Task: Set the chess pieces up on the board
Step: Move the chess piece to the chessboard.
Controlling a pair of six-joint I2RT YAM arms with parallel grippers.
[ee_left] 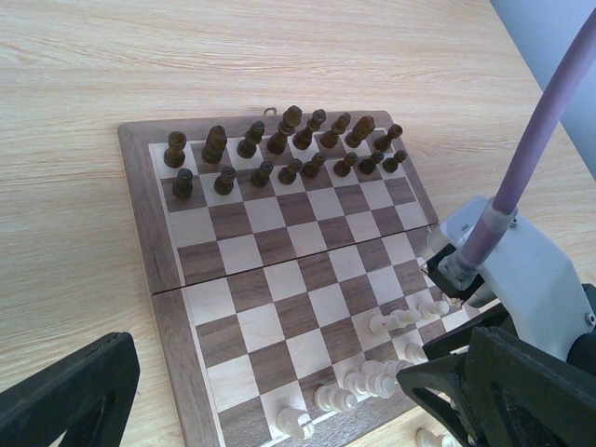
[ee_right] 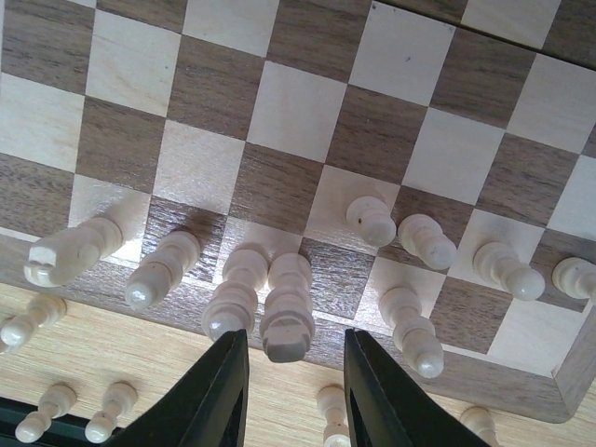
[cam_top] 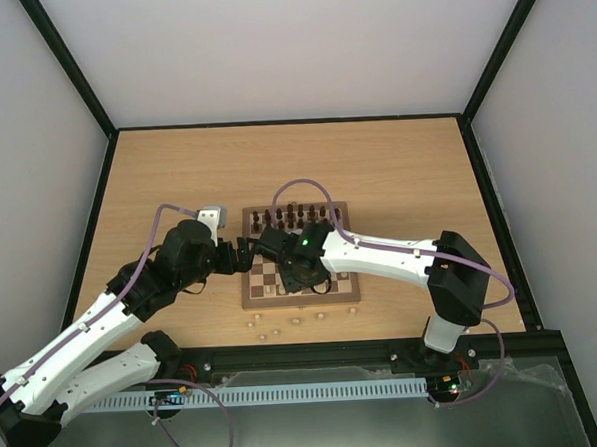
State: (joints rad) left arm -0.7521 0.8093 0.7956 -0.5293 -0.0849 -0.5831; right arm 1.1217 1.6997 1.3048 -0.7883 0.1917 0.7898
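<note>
The board (cam_top: 323, 300) lies in the middle of the table. Dark chess pieces (ee_left: 279, 154) stand in two rows along its far side. Pale chess pieces (ee_left: 372, 377) stand along its near side. My right gripper (ee_right: 296, 337) hovers over the near edge (ee_right: 503, 377), open, its two fingers on either side of the top of a tall pale piece (ee_right: 287, 317), with a gap showing on the right. In the top view the right gripper (cam_top: 299, 280) covers part of the pale rows. My left gripper (ee_left: 270, 372) stands wide open by the board's left side (cam_top: 242, 258), holding nothing.
Several loose pale pieces (cam_top: 284, 326) lie on the table just in front of the board (ee_right: 37, 410). The right arm's white wrist and purple cable (ee_left: 521, 270) hang over the board's near right part. Black frame rails border the table.
</note>
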